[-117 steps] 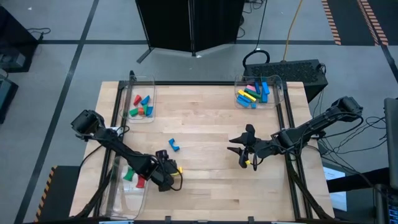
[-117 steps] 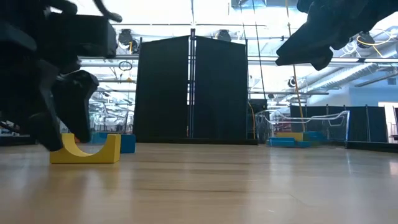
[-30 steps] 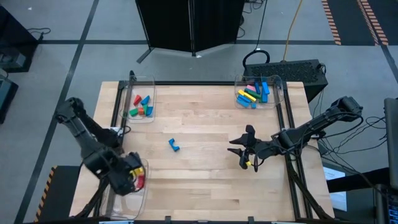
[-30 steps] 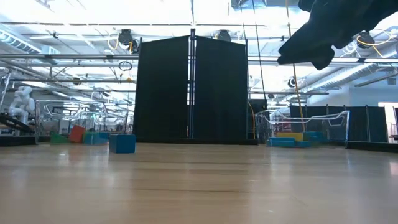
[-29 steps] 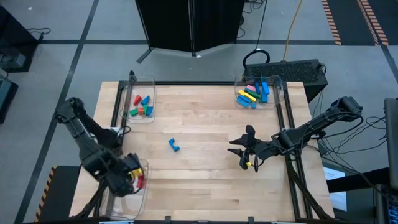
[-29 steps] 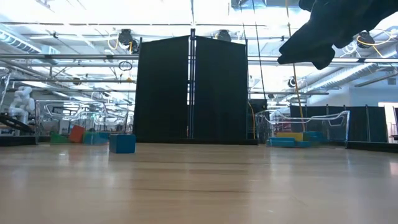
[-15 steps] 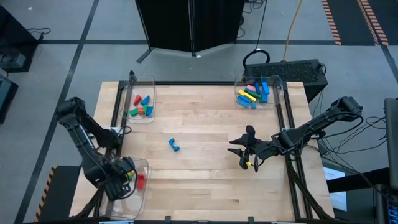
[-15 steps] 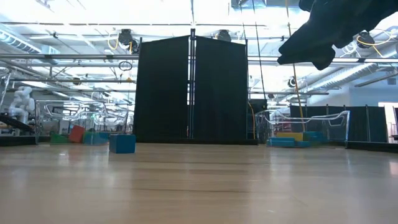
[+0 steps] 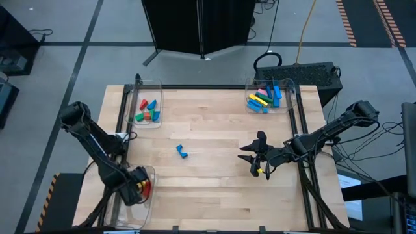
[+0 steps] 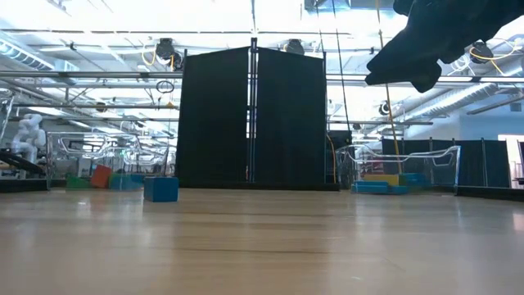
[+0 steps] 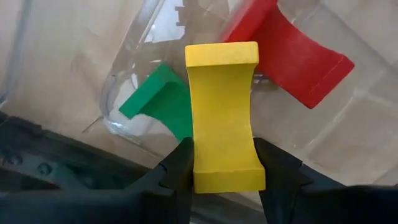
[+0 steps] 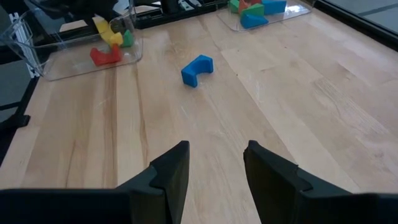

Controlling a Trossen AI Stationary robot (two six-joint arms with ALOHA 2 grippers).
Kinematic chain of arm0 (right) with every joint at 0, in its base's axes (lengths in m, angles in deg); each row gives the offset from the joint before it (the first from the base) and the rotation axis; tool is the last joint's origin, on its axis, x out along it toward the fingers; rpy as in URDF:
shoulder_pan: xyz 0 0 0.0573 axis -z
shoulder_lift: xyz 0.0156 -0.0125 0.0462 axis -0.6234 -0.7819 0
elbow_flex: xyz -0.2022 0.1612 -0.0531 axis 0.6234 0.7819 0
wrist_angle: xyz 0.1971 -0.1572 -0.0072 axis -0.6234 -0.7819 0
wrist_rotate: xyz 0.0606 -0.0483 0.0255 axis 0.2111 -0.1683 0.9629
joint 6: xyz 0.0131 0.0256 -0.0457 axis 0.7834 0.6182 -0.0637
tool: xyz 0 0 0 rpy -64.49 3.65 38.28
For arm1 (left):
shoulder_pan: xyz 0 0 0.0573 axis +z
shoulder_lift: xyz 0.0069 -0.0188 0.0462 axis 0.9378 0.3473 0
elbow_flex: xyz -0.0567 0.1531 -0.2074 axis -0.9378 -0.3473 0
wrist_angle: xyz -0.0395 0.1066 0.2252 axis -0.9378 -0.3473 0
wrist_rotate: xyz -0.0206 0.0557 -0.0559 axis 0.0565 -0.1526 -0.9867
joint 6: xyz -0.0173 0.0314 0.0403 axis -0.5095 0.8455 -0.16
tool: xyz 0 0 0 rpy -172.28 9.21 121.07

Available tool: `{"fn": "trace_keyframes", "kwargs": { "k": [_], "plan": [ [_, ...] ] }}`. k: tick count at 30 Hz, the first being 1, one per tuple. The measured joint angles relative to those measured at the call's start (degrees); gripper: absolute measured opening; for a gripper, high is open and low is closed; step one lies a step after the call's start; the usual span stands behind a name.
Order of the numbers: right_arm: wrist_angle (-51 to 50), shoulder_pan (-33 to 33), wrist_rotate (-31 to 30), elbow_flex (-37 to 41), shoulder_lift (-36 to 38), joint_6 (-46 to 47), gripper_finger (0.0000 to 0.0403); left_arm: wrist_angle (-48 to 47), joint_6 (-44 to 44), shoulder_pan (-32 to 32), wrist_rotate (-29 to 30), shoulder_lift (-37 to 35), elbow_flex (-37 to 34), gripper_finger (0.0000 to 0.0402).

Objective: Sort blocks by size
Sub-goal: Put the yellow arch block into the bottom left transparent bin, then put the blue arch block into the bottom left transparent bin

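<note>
The wooden table (image 9: 214, 188) carries three clear bins at its edges. The bin at the far right corner (image 9: 290, 103) holds the long bars in blue, yellow, green and pink (image 9: 263, 97). The bin at the far left (image 9: 158, 84) holds stubby red, green, blue and orange blocks (image 9: 147, 112). The third bin (image 9: 151, 195) sits at the near left corner, and my left gripper (image 9: 138, 186) hangs over it.

My left fingers (image 11: 180, 171) are clamped on a yellow arch block (image 11: 224, 117), one on each long side. Below it in the bin lie a red arch block (image 11: 292, 59) and a green block (image 11: 158, 102).

My right gripper (image 9: 255, 160) hovers above the table right of centre, well apart from every bin. Its fingers (image 12: 171, 169) stand apart with nothing between them, only bare wood showing through the gap.

A lone blue arch block (image 9: 181, 151) lies on the open table left of centre, between my two grippers, touching nothing else.
</note>
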Motion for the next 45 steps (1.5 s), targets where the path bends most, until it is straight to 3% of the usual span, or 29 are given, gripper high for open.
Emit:
{"fn": "trace_keyframes", "kwargs": {
  "k": [9,21,27,31,39,45],
  "plan": [
    [-0.03,0.0,0.0,0.0,0.0,0.0,0.0148,2.13,1.3,0.25,1.46,0.0,-0.99,0.0136],
    [-0.01,0.02,0.0,0.0,0.0,0.0,0.0148,2.12,0.74,0.25,0.55,0.0,-0.99,0.0241],
    [-0.01,0.02,0.0,0.0,0.0,0.38,0.0148,1.9,1.83,0.25,-4.51,0.0,-0.08,0.0256],
    [-0.01,0.02,0.0,0.0,0.0,0.99,0.0148,1.36,4.68,0.25,-4.81,0.0,3.02,0.0256],
    [0.0,0.02,0.0,-0.01,0.0,0.15,0.0148,-4.32,10.9,0.8,5.21,-0.06,10.96,0.0256],
    [-0.01,0.02,0.0,0.0,0.0,-0.77,0.0148,-12.17,13.87,5.35,12.23,-0.07,15.12,0.0256]
  ]
}}
